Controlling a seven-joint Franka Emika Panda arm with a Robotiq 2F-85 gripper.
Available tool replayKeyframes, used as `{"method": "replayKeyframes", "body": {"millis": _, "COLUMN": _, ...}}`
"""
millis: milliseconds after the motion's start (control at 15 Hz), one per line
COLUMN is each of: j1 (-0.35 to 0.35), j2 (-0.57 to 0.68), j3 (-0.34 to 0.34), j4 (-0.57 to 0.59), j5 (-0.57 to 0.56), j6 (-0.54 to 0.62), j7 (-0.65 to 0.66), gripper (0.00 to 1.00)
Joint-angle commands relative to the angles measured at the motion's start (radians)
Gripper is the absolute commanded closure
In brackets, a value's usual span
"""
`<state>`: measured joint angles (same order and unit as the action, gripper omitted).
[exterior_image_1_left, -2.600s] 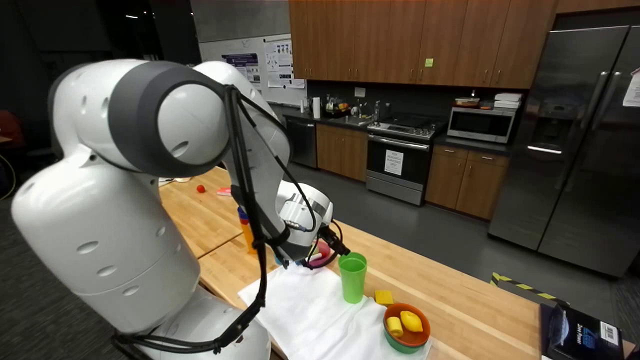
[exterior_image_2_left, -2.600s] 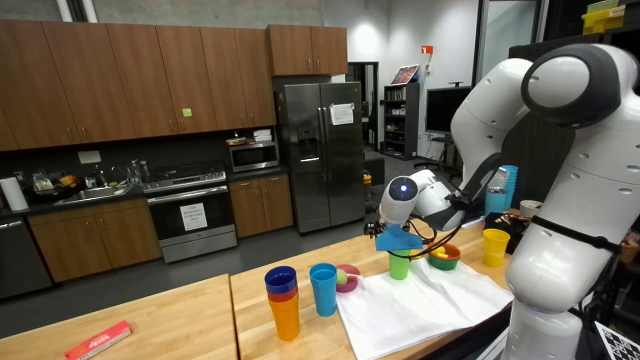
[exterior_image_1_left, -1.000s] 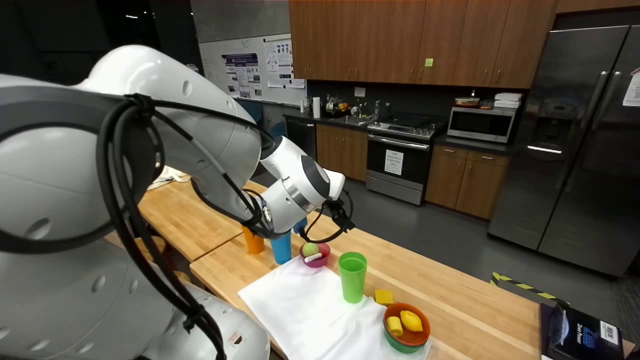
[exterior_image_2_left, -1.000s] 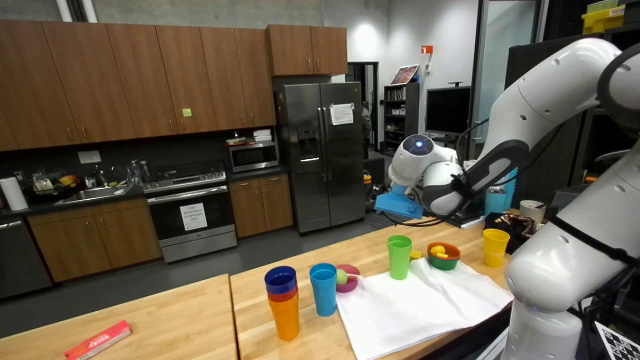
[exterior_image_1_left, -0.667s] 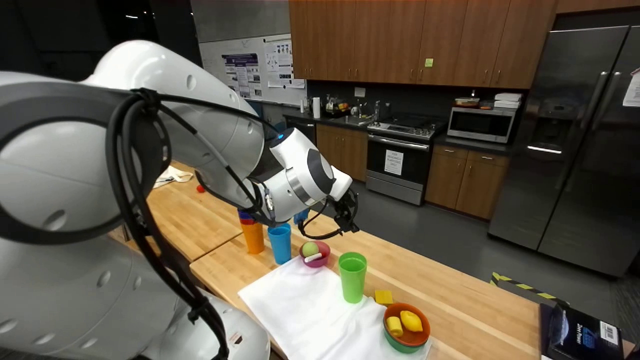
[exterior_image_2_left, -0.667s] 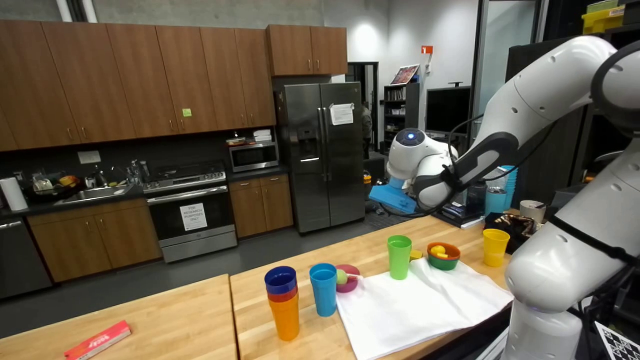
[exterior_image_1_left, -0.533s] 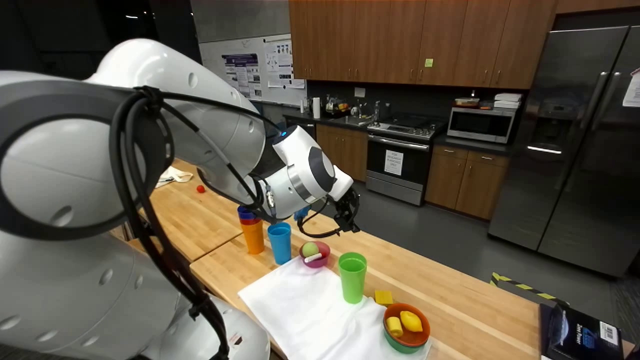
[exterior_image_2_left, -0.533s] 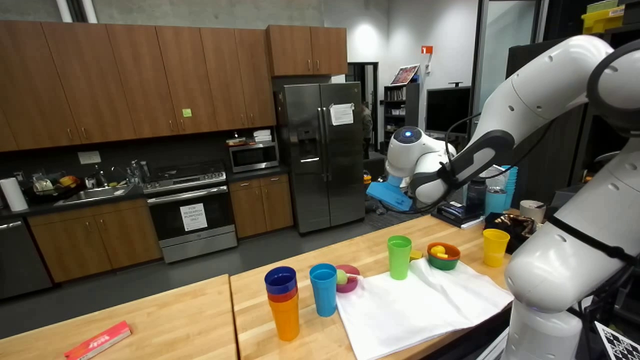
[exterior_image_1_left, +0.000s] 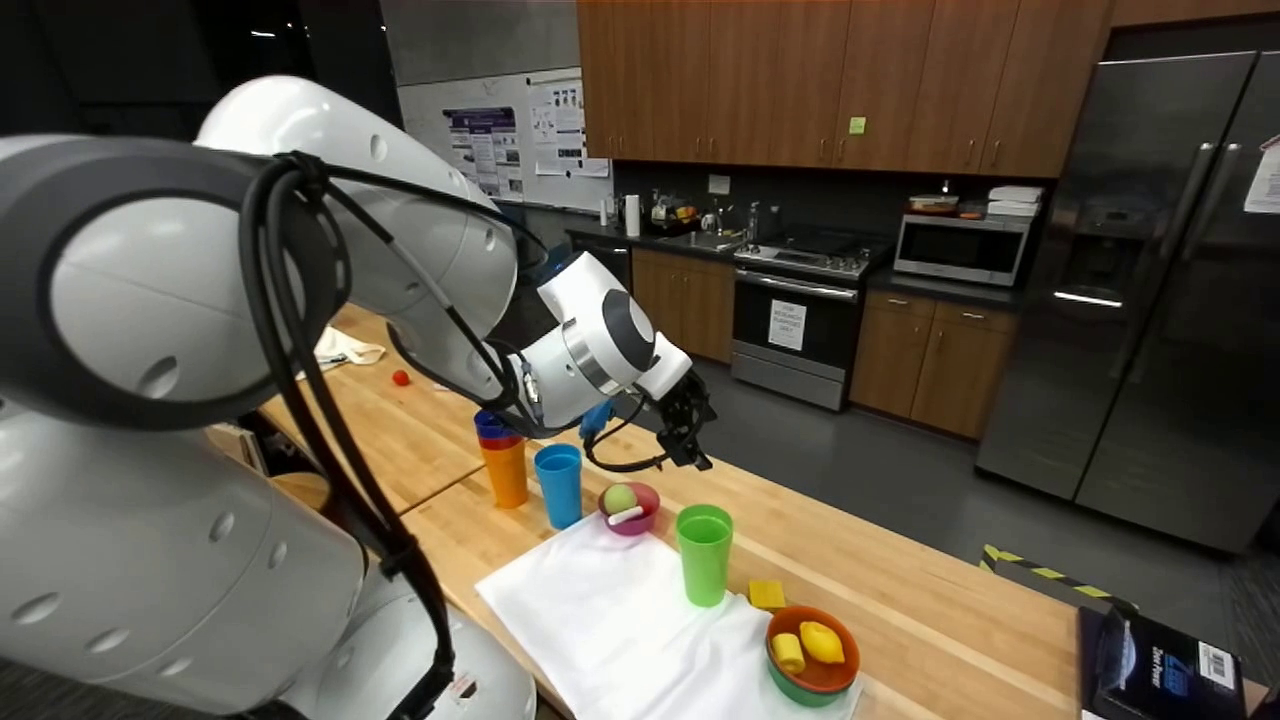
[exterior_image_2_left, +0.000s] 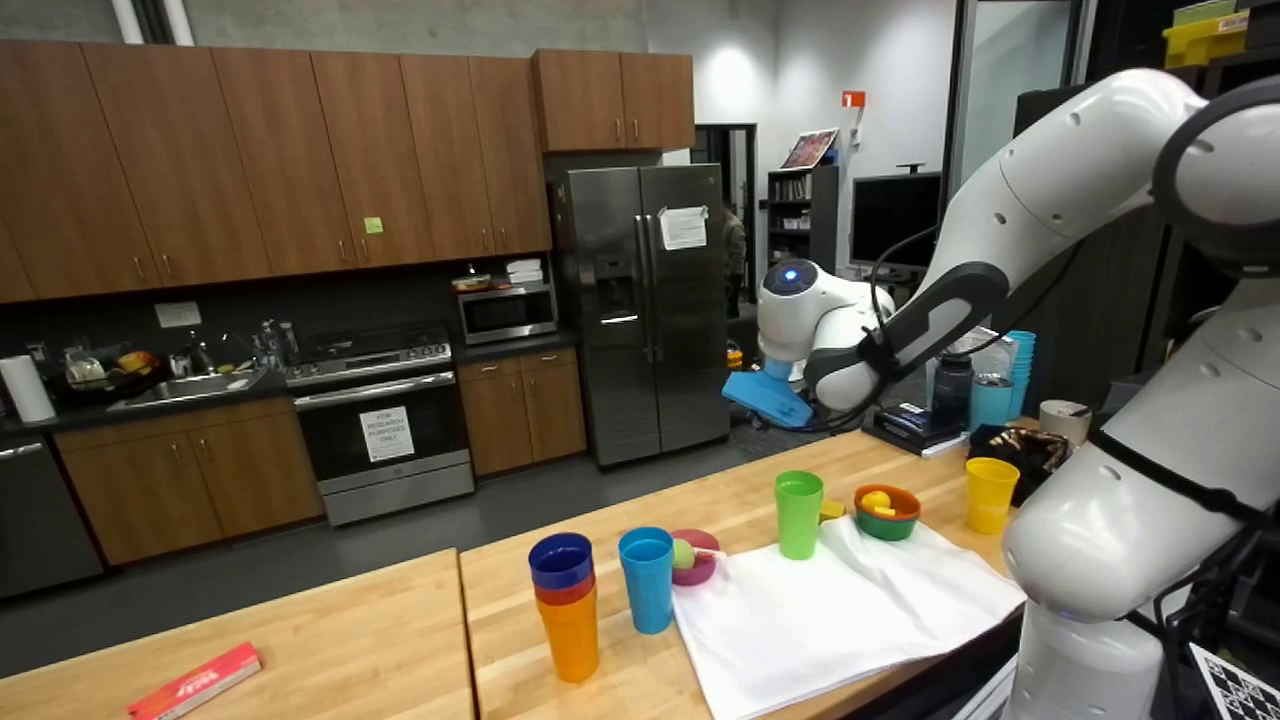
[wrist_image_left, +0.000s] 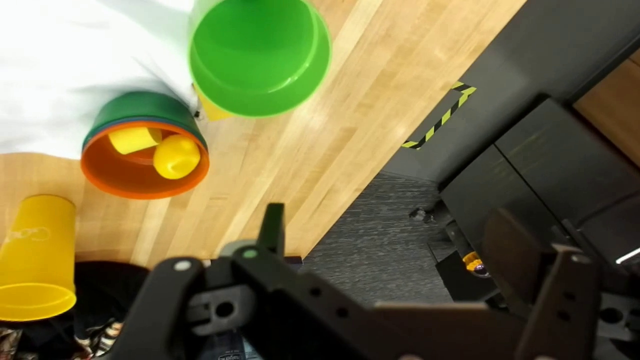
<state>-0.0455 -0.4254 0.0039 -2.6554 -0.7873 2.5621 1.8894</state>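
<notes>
Hangs with released, wide-spread jaws near a tapered green cup (exterior_image_1_left: 705, 560) upright at the edge of rumpled cloth (exterior_image_1_left: 620, 625) on wood-grained desk (exterior_image_1_left: 900, 600), with a far-off sheet (exterior_image_2_left: 386, 433) reading "FOR RESEARCH PURPOSES ONLY".

on or near one white cloth (exterior_image_2_left: 840, 615): one green cup (exterior_image_2_left: 798, 517), one blue cup (exterior_image_2_left: 648, 587), one yellow cup (exterior_image_2_left: 991, 497), one stack of nested cups (exterior_image_2_left: 567, 608), one pink bowl (exterior_image_1_left: 638, 527), one stack of nested bowls (exterior_image_2_left: 887, 526), one yellow block (exterior_image_1_left: 767, 595), one yellow cylinder (exterior_image_1_left: 788, 654), one lemon (exterior_image_1_left: 823, 643).
</notes>
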Motion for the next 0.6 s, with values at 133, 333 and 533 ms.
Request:
{"method": "replayKeyframes", "body": {"millis": 133, "j1": -0.066, "j2": 0.007, "j3": 0.1, "j4": 0.03, "j5": 0.113, "j6": -0.107, "j7": 0.143, "gripper": 0.0}}
{"method": "replayKeyframes", "body": {"millis": 333, "j1": -0.076, "j2": 0.019, "j3": 0.132, "j4": 0.061, "j5": 0.193, "j6": -0.187, "j7": 0.241, "gripper": 0.0}}
{"method": "replayKeyframes", "body": {"millis": 533, "j1": -0.093, "j2": 0.044, "j3": 0.146, "j4": 0.109, "j5": 0.25, "j6": -0.262, "j7": 0.331, "gripper": 0.0}}
